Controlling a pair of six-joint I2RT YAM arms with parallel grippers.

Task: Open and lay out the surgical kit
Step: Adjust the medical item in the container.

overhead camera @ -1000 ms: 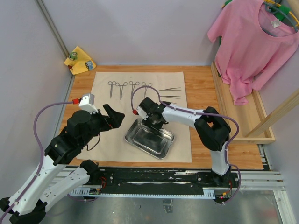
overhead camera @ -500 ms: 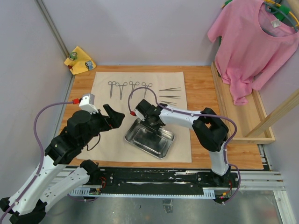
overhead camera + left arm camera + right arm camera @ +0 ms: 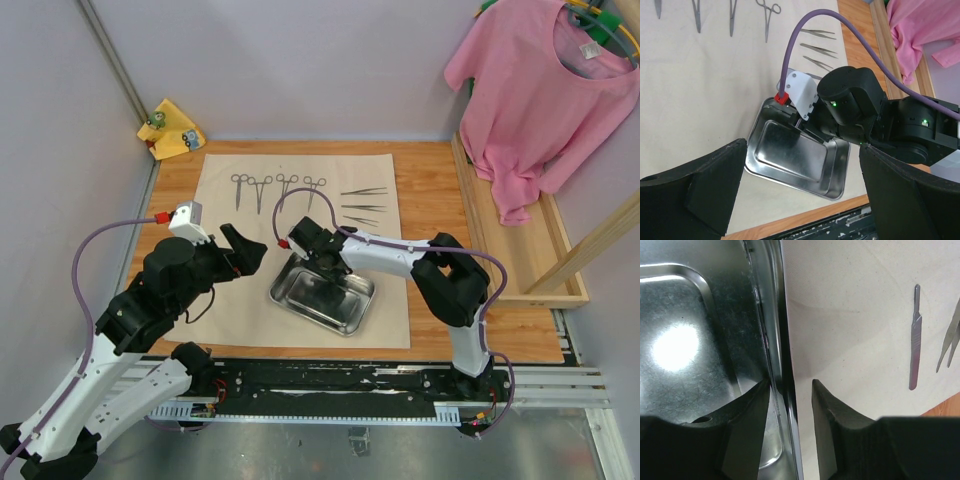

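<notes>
Since the steel tray (image 3: pixel 345 312) lies in the near middle of the beige cloth wrap (image 3: pixel 385 310), with the forceps (image 3: pixel 278 188) and tweezers (image 3: pixel 362 205) in a row behind it, only the tray seems left to place. The right hand (image 3: pixel 791 382) straddles its far rim, half spread, not pinching. It should close squarely, then slide slowly without wrinkling the cloth. The left hand (image 3: pixel 800 195) hovers fully spread, holding nothing.
</notes>
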